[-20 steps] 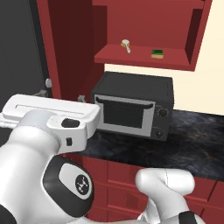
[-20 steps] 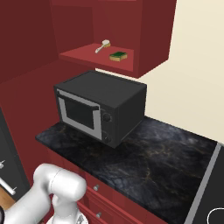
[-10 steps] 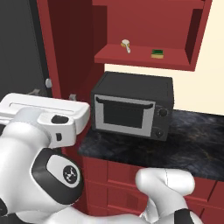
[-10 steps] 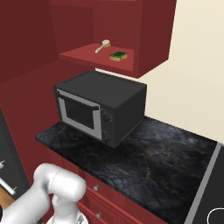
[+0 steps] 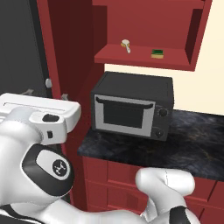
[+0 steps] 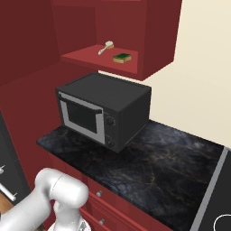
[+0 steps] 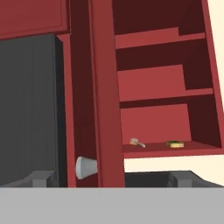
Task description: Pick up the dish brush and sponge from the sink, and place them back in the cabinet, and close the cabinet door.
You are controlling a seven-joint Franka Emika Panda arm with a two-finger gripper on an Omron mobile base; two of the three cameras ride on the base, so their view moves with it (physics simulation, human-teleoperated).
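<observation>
Cabinet [image 5: 148, 26] open, dark red, at 12 o'clock in both base views; red lower shelf [image 6: 97, 58] carries both items. Two more shelves above it, seen from the hand view.

Door [image 7: 103, 92] swung out, edge-on in the hand view, running top to bottom just left of centre; small grey knob [image 7: 85, 167] at 7 o'clock on it. In the left base view the door [image 5: 65, 57] sits at 10 o'clock, left of the shelf.

Black bench [image 6: 149, 167], marbled, under the cabinet. Dark microwave [image 5: 131, 111] stands on its left end, directly below the shelf, door shut.

Red drawers [image 6: 106, 210] below the bench front.

Arm's white body fills the lower left of the left base view, hand [image 5: 39, 116] at 9 o'clock, left of the microwave and level with it.

Pincer [image 7: 111, 177]: tips apart, at full spread, nothing between them; tips [image 7: 41, 178] at 6 o'clock in the hand view, straddling the door edge and knob from a distance, no contact visible.

Sponge [image 5: 157, 54]: on the lower shelf, right of centre, flat, green with yellow edge.

Brush [image 5: 126, 45]: same shelf, at 9 o'clock from the sponge, near but apart, cream head toward the back.
</observation>
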